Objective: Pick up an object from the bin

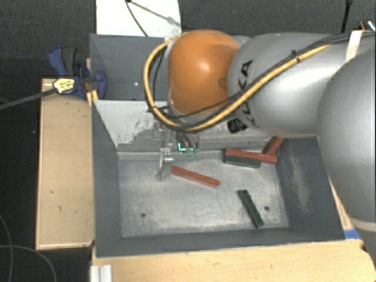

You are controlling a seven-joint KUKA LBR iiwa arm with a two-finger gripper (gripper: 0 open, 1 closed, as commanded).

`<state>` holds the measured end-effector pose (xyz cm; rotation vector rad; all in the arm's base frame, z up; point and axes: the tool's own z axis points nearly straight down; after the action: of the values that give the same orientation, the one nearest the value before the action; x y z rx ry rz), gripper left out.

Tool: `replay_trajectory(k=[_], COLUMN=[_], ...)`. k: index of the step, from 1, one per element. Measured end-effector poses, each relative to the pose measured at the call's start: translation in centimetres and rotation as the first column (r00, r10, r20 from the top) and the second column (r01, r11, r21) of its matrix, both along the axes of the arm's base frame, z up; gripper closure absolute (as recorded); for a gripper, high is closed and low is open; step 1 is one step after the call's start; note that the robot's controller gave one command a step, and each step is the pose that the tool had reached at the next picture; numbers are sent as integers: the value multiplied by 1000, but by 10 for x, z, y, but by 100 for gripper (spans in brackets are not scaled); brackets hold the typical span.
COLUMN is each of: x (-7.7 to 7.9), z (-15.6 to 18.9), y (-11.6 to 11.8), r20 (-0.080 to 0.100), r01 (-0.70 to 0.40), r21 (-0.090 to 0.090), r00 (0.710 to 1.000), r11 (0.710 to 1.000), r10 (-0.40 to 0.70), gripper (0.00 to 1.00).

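One big silver robot arm (294,81) takes up the upper right, reaching leftward over a grey metal bin (141,210). At the end of the arm sits a rounded orange cover (197,69), glossy and dome-shaped, with a yellow cable (148,81) looping around its left side and underneath it.

Below the cover, the gripper (166,164) hangs down into the bin, close to the back wall and left of centre. It is small, metal and partly shaded by the cover, so whether it is spread or pressed together cannot be told, and nothing can be seen pinched in it.

Five thin sticks lie on the bin floor. A red stick (195,177) lies flat and slightly slanted, its left end just beside the gripper's tip — whether they touch is not clear. A dark green stick (250,208) lies on its own toward the front right, well apart from the gripper. By the back wall on the right, another red stick (249,155) lies along a dark stick (242,163), and a third red stick (273,146) leans at an angle at their right end, partly under the arm.
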<state>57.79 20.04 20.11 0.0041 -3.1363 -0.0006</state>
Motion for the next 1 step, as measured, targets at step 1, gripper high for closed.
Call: replay_trajectory(k=[1], x=[-3], z=[-14], y=[-74], r20=[5], r01=[115], r21=[-3], r00=[993], r11=[993], r10=[-115], gripper=[0])
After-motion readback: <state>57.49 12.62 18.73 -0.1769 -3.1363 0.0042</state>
